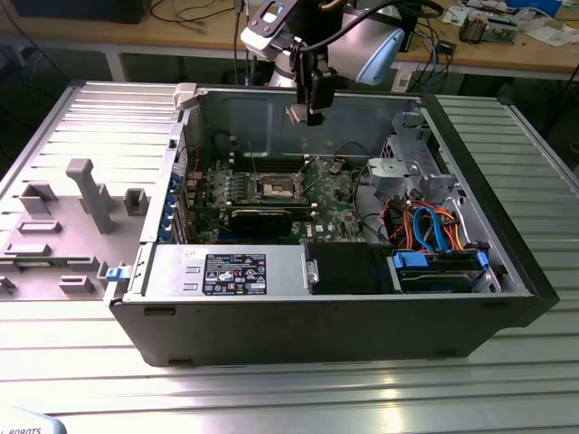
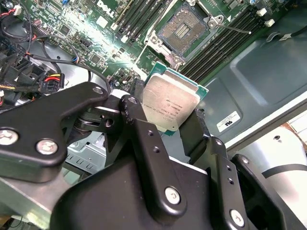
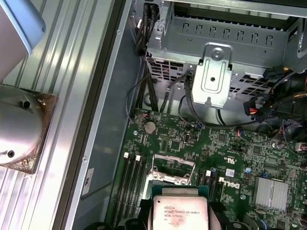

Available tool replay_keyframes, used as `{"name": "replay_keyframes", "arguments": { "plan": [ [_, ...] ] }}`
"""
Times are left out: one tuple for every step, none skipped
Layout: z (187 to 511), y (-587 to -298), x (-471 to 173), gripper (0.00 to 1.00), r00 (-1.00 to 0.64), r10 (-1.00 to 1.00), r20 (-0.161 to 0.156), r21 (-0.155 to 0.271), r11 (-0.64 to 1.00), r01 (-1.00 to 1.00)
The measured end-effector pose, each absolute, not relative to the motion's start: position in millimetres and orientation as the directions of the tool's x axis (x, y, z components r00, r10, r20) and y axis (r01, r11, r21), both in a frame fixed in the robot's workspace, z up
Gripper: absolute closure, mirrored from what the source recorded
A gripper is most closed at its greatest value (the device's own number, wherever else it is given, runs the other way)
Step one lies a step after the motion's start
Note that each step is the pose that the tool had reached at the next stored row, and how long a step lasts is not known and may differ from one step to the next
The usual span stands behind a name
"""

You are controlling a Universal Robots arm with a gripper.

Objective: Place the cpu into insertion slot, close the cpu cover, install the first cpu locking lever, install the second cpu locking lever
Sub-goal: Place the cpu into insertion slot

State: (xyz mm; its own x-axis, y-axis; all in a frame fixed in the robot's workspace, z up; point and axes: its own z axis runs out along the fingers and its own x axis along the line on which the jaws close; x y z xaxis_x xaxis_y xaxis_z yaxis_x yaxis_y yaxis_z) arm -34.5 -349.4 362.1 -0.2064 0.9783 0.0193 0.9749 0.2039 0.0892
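Note:
My gripper point(image 1: 310, 112) hangs above the open computer case, shut on the cpu point(image 1: 296, 113), a flat square chip with a dull silver top. In both wrist views the cpu point(image 2: 170, 102) point(image 3: 178, 211) sits clamped by its edges between the black fingers point(image 2: 138, 120). The insertion slot point(image 2: 184, 29) point(image 1: 279, 188) lies uncovered on the green motherboard below, well apart from the chip. The cpu cover point(image 3: 173, 168), a silver frame, stands swung up just beyond the chip. A thin wire locking lever point(image 2: 235, 29) sticks out beside the slot.
Long black memory slots point(image 2: 225, 43) flank the socket. A black graphics card point(image 1: 262, 218) lies in front of it, and a power supply point(image 1: 226, 272) sits at the case front. A drive cage point(image 3: 216, 81) and orange and blue cables point(image 1: 434, 231) fill the exterior view's right side.

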Motion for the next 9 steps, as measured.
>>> {"name": "replay_keyframes", "arguments": {
  "plan": [
    [362.0, -349.4, -34.5, 0.46, -0.206, 0.978, 0.019, 0.089, 0.204, 0.975],
    [362.0, -349.4, -34.5, 0.46, -0.206, 0.978, 0.019, 0.089, 0.204, 0.975],
    [362.0, -349.4, -34.5, 0.46, -0.206, 0.978, 0.019, 0.089, 0.204, 0.975],
    [362.0, -349.4, -34.5, 0.46, -0.206, 0.978, 0.019, 0.089, 0.204, 0.975],
    [362.1, -349.5, -34.5, 0.46, -0.205, 0.979, 0.019, 0.089, 0.202, 0.975],
    [362.0, -349.4, -34.5, 0.46, -0.199, 0.980, 0.019, 0.089, 0.197, 0.976],
    [362.0, -349.4, -34.5, 0.46, -0.189, 0.982, 0.019, 0.089, 0.186, 0.978],
    [362.0, -349.4, -34.5, 0.46, -0.170, 0.985, 0.019, 0.089, 0.168, 0.982],
    [362.0, -349.4, -34.6, 0.46, -0.158, 0.987, 0.019, 0.089, 0.155, 0.984]
  ]
}}
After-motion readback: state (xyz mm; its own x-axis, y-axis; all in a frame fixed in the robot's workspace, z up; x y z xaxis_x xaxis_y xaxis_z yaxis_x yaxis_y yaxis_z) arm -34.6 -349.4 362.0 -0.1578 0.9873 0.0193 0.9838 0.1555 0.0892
